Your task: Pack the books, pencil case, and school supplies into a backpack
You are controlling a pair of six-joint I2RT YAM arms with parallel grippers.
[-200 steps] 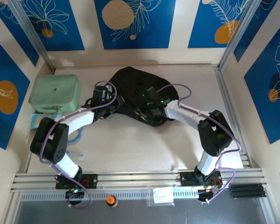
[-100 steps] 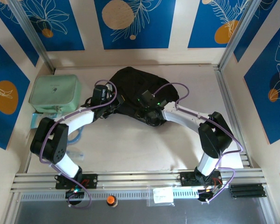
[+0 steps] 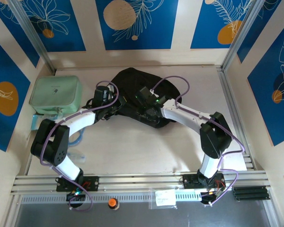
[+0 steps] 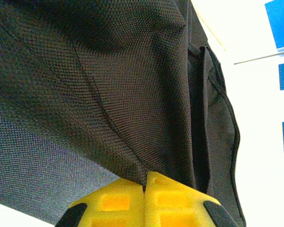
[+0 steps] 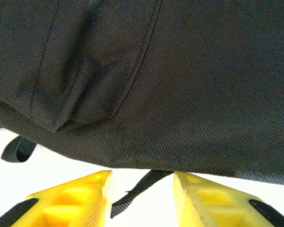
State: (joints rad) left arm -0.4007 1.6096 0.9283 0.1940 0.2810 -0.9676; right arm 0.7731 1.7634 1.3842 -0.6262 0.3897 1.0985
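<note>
My left gripper point(image 4: 145, 182) and right gripper point(image 5: 142, 177) have bright yellow fingers with black trim. The soft black fabric backpack point(image 3: 132, 79) shows a fine woven grain. The mint-green soft case point(image 3: 55, 94) and pale cream worktop point(image 3: 132, 146) are plain. The blue wall panels point(image 3: 158, 35) carry white leaf outlines and orange and tan discs.

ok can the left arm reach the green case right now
Probably not yet: the left gripper is shut on backpack fabric. The green case lies close beside that arm, unobstructed, so likely after release.

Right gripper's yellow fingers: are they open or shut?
Open. The right gripper has its fingers apart, with a black strap passing through the gap below the backpack.
</note>
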